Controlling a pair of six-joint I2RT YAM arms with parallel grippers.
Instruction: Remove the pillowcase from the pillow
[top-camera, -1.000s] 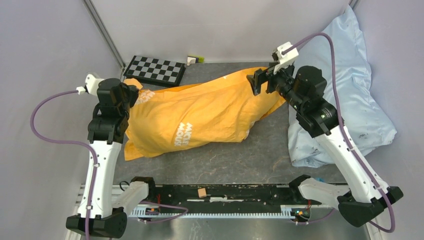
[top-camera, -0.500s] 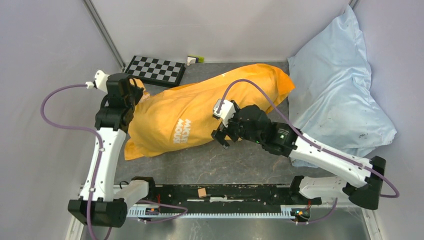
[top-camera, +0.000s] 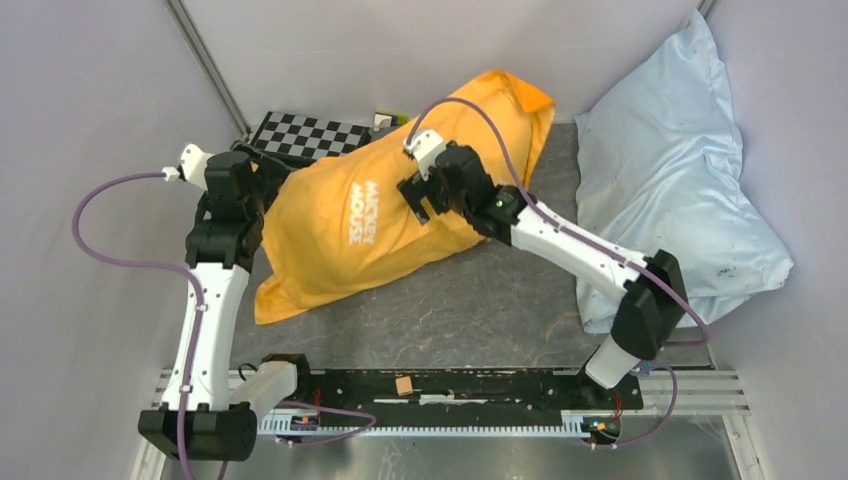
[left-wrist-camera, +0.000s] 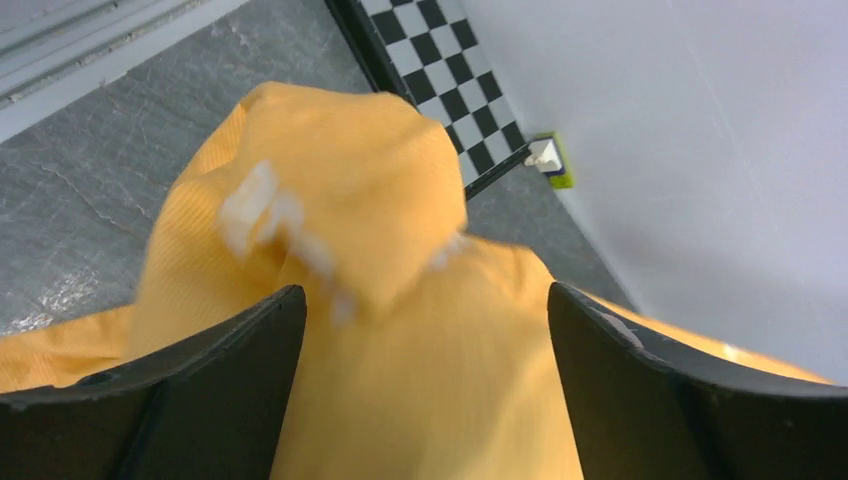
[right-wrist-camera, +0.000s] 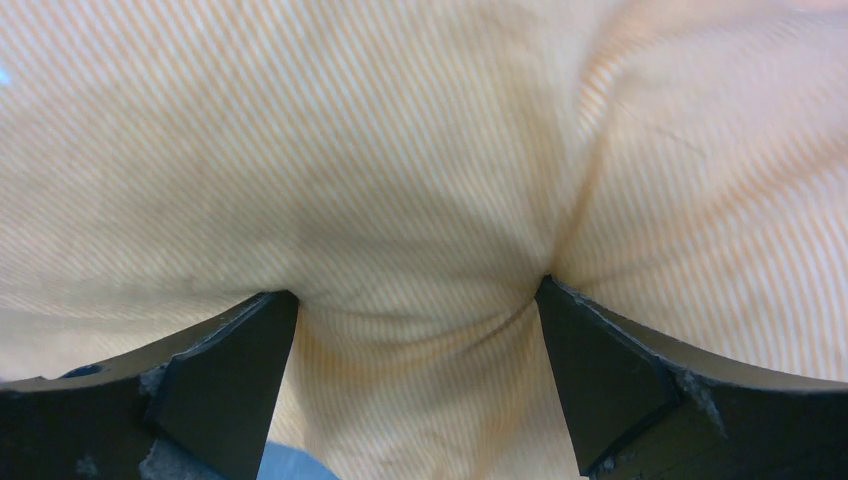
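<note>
Pressing pillowcase (top-camera: 330, 245), right gripper (top-camera: 413, 197) jaws wide

- The pillowcase (top-camera: 370, 225) lies slantwise across the table (top-camera: 480, 310).
- A checkerboard (top-camera: 310, 140) sits behind its left end.
- A second pillow (top-camera: 680, 180) lies near, to its right.

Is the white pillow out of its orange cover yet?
No, the orange pillowcase is puffed up full, and no white pillow lies outside it in the top view.
</note>
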